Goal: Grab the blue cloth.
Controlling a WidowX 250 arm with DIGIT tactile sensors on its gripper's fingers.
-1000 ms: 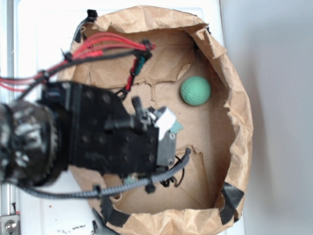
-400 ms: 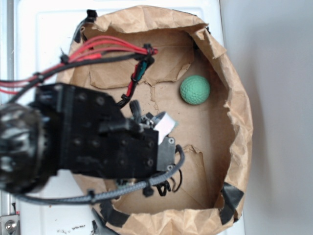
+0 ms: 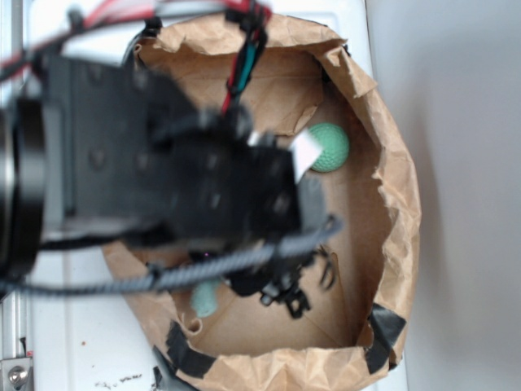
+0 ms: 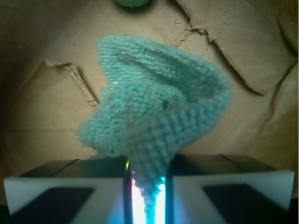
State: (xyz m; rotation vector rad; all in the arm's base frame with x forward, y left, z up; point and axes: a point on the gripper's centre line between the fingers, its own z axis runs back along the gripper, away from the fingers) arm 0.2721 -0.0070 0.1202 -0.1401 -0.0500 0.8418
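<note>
Claw [image 4: 145,186] pinched tight on a fold of the blue cloth [image 4: 159,107], which bunches up just ahead of it, seemingly lifted above the brown paper bag [image 3: 399,204] floor. Grab looks done; next needs steady hold, clear of green ball [image 3: 330,148].
</note>
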